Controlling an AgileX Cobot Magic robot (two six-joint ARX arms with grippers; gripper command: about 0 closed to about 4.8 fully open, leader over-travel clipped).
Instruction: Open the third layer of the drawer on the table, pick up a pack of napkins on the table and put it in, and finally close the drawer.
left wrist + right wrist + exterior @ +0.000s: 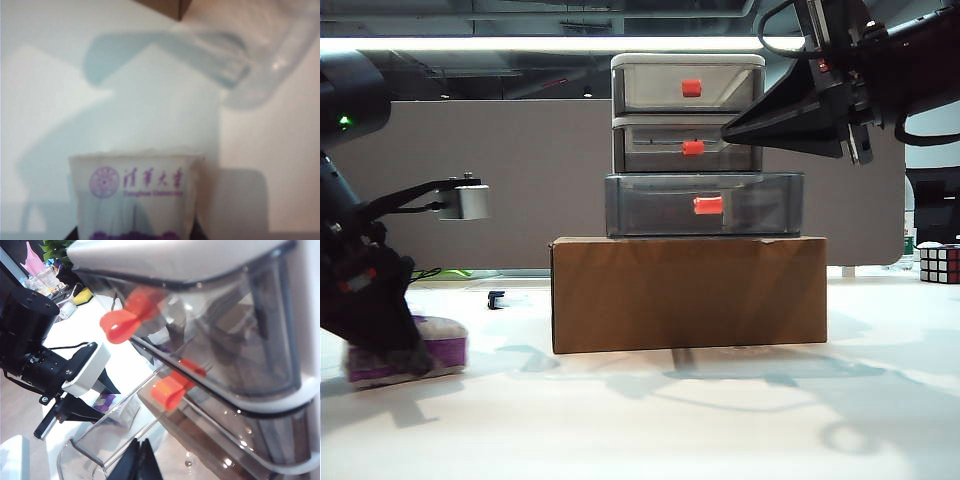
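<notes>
On the white table point(720, 420) the drawer point(688, 140) stands on a brown box point(688, 293), its third layer point(704, 204) pulled out toward the exterior camera, while the napkins point(440, 345) lie flat at far left, long axis across that view. The left gripper point(395, 345) straddles the pack, half hiding it, jaws partly closed around it, though a firm grip can't be confirmed. The right gripper point(745, 128) hangs beside the middle tier, tips together, holding nothing.

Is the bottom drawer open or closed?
Open. The third layer sticks out farther toward the camera than the two tiers above; the right wrist view shows it pulled out.
</notes>
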